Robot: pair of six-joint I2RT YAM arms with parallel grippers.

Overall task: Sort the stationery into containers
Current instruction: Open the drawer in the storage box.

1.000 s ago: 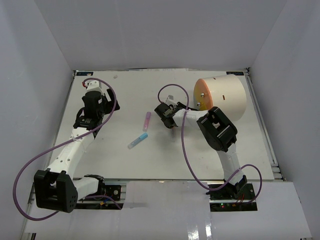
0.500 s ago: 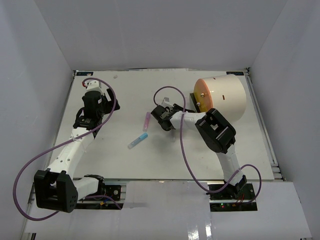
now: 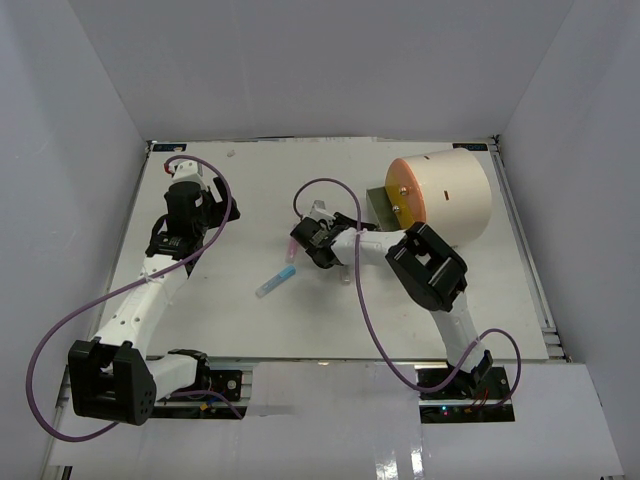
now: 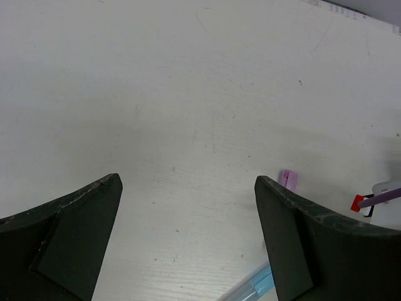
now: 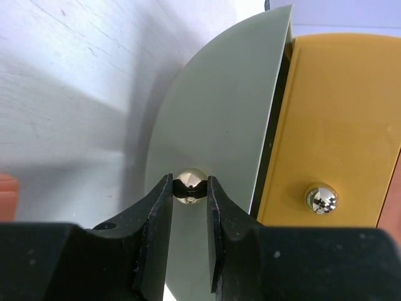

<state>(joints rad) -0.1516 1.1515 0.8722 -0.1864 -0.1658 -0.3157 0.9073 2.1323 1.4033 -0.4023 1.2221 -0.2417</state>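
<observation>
At the drum (image 3: 450,195) front, right pincer (image 5: 188,180) is pinching the smooth drawer knob (image 5: 190,189), likely slippery; left pincer (image 4: 187,182) is hanging spread.

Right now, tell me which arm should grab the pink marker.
Left. The left hand is open and empty, the pink marker lying just ahead of it. The right hand is shut on the brass knob of the grey-green drawer.

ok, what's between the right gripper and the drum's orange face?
A pale green panel, standing proud of the orange face of the drum; the right gripper is shut on the panel's brass knob. Seen in the right wrist and top views.
</observation>
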